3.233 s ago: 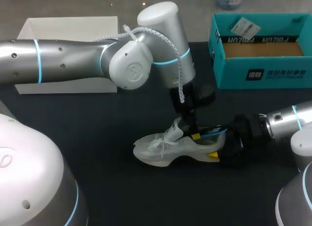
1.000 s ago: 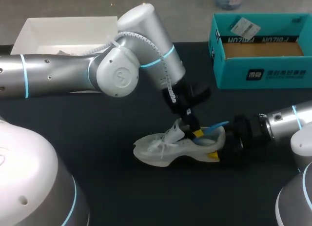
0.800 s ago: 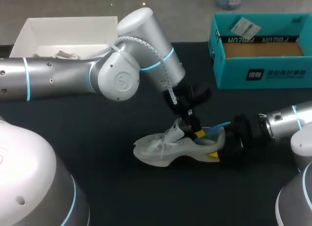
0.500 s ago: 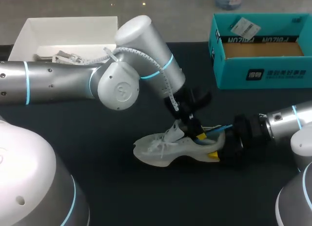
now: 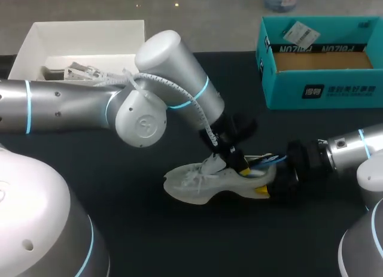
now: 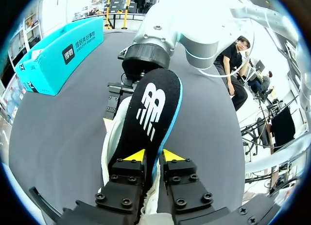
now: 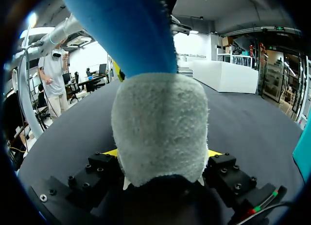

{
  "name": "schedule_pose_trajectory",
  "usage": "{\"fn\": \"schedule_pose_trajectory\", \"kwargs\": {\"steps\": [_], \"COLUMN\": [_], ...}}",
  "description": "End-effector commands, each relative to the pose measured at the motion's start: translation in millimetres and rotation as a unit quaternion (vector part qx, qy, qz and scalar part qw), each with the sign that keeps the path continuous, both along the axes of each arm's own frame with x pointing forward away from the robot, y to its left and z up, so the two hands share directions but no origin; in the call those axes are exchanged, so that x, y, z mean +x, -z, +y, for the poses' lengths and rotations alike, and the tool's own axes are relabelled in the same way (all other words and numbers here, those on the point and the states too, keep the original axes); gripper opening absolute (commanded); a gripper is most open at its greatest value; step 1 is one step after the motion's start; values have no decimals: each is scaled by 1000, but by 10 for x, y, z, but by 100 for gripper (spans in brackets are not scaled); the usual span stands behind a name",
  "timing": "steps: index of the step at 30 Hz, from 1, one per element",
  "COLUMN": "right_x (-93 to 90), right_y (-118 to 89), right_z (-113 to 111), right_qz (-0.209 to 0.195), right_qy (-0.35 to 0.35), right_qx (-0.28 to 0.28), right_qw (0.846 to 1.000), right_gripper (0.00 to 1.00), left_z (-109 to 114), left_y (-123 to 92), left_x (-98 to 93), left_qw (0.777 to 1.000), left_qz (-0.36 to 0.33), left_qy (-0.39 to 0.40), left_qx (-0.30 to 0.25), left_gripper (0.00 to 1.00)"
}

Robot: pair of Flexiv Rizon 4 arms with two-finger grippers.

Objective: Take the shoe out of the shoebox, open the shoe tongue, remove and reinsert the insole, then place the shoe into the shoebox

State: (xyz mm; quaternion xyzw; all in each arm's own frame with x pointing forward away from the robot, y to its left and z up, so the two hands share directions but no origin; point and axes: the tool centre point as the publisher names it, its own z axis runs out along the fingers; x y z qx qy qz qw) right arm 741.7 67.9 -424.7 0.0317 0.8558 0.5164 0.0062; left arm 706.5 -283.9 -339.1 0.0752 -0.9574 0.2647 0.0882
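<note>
Centrally on the dark table (image 5: 119,229), a pale grey shoe (image 5: 203,184) rests on its sole, toe pointing toward the left arm's side. It is well apart from the open teal shoebox (image 5: 323,88) at the far right and the white box (image 5: 36,43) at the far left. The left gripper (image 6: 150,156) comes down over the shoe's opening, fingers pinched together on the black, blue-edged insole (image 6: 153,108) that rises partly out of the shoe, while the right gripper (image 7: 163,154) reaches in low from the right, its two fingers clamped on either side of the heel.
</note>
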Motion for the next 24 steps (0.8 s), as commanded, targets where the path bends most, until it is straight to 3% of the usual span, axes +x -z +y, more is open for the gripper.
{"fn": "schedule_pose_trajectory", "kwargs": {"steps": [1, 5, 11, 17, 19, 20, 21, 24], "right_x": [-5, -5, -5, -5, -5, -5, -5, -5], "right_y": [46, 46, 46, 46, 46, 46, 46, 46], "right_z": [4, 4, 4, 4, 4, 4, 4, 4], "right_qz": [0, 0, 0, 0, 0, 0, 0, 0], "right_qy": [0, 0, 0, 0, 0, 0, 0, 0], "right_qx": [-2, -2, -2, -2, -2, -2, -2, -2], "right_qw": [1000, 1000, 1000, 1000, 1000, 1000, 1000, 1000], "right_gripper": [0, 0, 0, 0, 0, 0, 0, 0], "left_z": [-18, -36, -62, -102, -114, -119, -119, -99], "left_y": [24, 41, 79, 142, 163, 170, 172, 129], "left_x": [-13, -14, -19, -11, -4, 0, 4, 13], "left_qw": [1000, 1000, 1000, 999, 999, 999, 999, 998], "left_qz": [-7, -10, -19, -33, -37, -38, -39, -49], "left_qy": [-4, -5, -9, -16, -19, -20, -24, -38], "left_qx": [2, 3, 4, 9, 12, 14, 16, 18], "left_gripper": [27, 42, 34, 35, 30, 22, 4, 0]}}
